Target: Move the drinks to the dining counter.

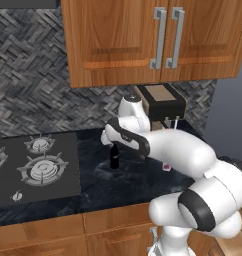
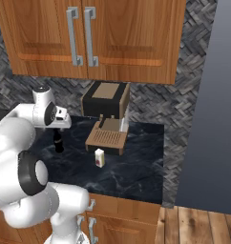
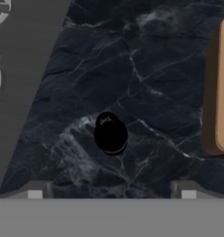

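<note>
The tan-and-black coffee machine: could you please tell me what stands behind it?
Behind the tan-and-black coffee machine rises the grey herringbone-tiled wall, below the brown wooden cabinets. The machine's body covers the wall patch and counter strip directly behind it.

Dark bottle [image 1: 114, 157] stands upright on the black marble table [image 1: 108, 187], just right of the gas hob [image 1: 33, 167]. The white arm [image 1: 168, 147] reaches over it. Behind sits the tan-and-black coffee machine [image 1: 160, 100], under wooden cabinets [image 1: 153, 37].
</note>
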